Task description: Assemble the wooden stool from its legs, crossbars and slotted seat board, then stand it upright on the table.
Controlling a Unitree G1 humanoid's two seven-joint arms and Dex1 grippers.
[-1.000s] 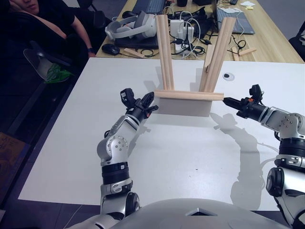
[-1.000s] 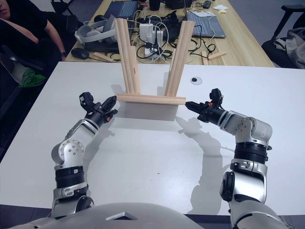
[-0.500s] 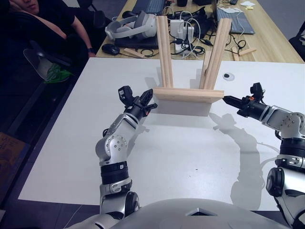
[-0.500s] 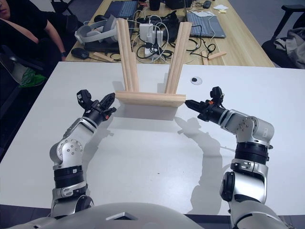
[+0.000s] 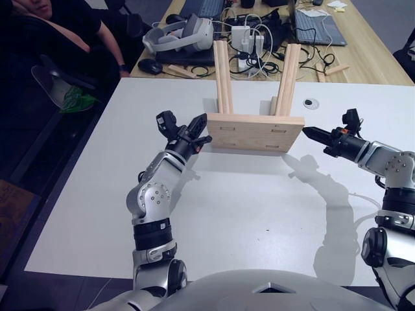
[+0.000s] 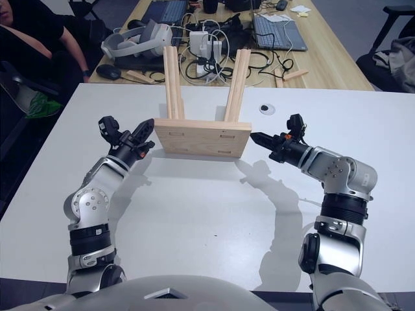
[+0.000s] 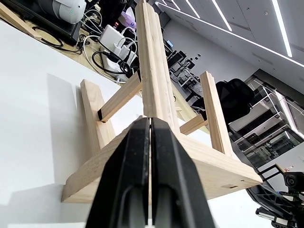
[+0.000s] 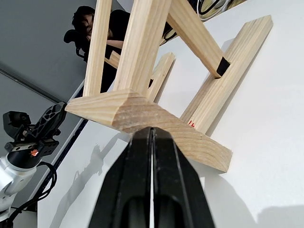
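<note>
**Wooden stool [image 5: 255,129], fully joined, on the white worktop [image 5: 246,207].** Tipped over rather than upright. Slotted seat board [image 6: 202,137] standing on its lower long edge, broad face turned toward the robot, small rectangular slots visible in that face. Legs [image 5: 222,74] pointing away toward the far side of the worktop. In the wrist views, lower legs lying along the surface and crossbars [image 7: 121,97] bridging the leg pairs, dark marks at the joints.

**Left end effector [image 5: 201,129].** Just beside the left short edge of the seat board, near its top corner. Clenched and grasping nothing, with the fingers [image 7: 133,180] pressed together and only a thin seam between them in the left wrist view. Contact with the wood not discernible.

**Right end effector [image 5: 307,132].** Just beside the right short edge of the seat board, pointed at it. Likewise clenched on nothing, fingers [image 8: 168,190] closed to a narrow line and aimed at the near corner of the board in the right wrist view. Touching or a hair apart: cannot tell.

**Surroundings.** Round grommet [image 5: 311,103] in the worktop behind the stool's right side. Beyond the far edge, a wooden desk [image 5: 366,61] carrying a white headset [image 5: 178,35], a black mouse [image 5: 150,66], a tangle of cables [image 5: 259,39], a laptop [image 5: 318,26] and two loose wooden pieces [image 5: 181,71], well apart from the stool.
</note>
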